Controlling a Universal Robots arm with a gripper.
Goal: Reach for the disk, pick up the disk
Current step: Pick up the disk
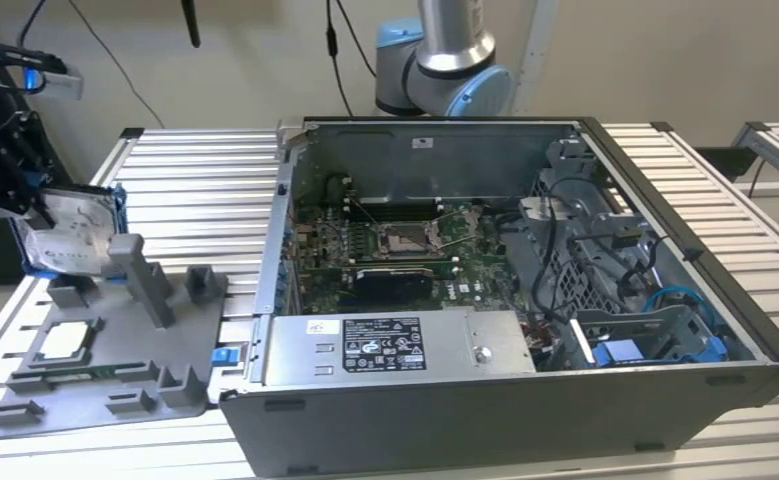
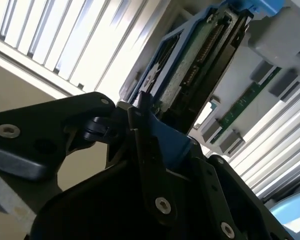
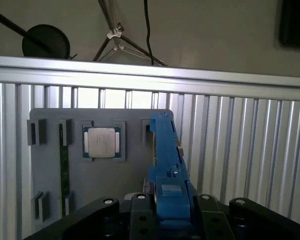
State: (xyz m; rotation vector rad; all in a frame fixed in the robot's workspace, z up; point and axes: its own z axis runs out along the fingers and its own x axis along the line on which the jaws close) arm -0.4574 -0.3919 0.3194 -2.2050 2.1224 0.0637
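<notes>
– Gripper (image 3: 171,216) sits closest to the lens, black links. State?
– Clamped on the disk (image 3: 167,165). Fingers (image 2: 147,150) press its blue bracket from both sides; this shows in both wrist views.
– Disk location?
– Exterior view: upper left of frame (image 1: 76,235), at the far end of the tray (image 1: 136,345). Cannot tell whether its lower edge clears the tray posts.
– Containers and contents?
– Tray, lower left of the exterior frame, on the slatted table (image 1: 189,190): chip (image 1: 69,342) flat in a square pocket, memory stick (image 3: 64,160) in a narrow slot beside it.
– And the case?
– Case (image 1: 496,430), centre to right, open on top. Board (image 1: 389,250) lies on its floor, power supply (image 1: 389,345) runs along the near wall, and a blue caddy (image 1: 636,350) sits in the lower right corner among cables.
– Disk orientation?
– On edge, tilted, not flat. First wrist view: long axis runs straight away from the gripper, across the tray. Exterior view: silver face turned toward the camera. Second wrist view: circuit side and connector row visible.
</notes>
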